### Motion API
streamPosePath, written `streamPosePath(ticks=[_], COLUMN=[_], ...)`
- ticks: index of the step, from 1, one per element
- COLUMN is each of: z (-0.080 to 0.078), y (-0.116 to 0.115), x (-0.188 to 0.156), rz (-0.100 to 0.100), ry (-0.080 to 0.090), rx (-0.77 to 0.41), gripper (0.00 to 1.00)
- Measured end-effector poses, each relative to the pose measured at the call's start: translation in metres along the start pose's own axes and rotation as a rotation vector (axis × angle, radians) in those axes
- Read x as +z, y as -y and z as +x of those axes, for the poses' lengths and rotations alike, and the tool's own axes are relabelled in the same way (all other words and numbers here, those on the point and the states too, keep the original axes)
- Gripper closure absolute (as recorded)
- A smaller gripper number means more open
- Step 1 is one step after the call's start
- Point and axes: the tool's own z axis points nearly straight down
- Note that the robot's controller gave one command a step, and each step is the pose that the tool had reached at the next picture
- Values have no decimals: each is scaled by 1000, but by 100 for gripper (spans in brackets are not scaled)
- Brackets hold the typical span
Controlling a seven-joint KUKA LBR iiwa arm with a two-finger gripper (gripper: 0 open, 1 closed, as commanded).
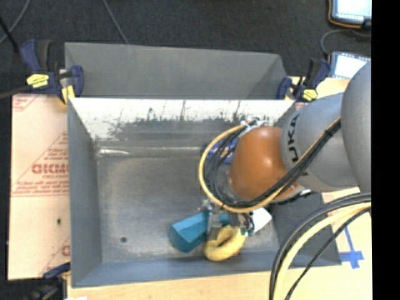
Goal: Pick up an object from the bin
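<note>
I'm doing the reach-in: pincer (220,222) sitting low, just right of the blue plastic block (187,233), with the yellow banana-shaped toy (224,245) also right of the block. Can't tell if it's apart or together. I'm guessing it's needing centring next.

The arm (325,142) stretched in from the right of the frame, its orange wrist cover (256,161) over the right half of the grey bin (144,186). The gripper (217,222) stood low in the lower middle, just above a blue block (187,233) and a yellow banana-shaped thing (224,245). These two lay touching near the bin's lower wall. Whether the gripper held either could not be told.
</note>
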Motion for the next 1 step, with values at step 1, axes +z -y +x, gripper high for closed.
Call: streamPosePath(ticks=[1], z=[0], y=[-17], x=[-127], rz=[1], ry=[-2], rx=[-21], gripper=[100])
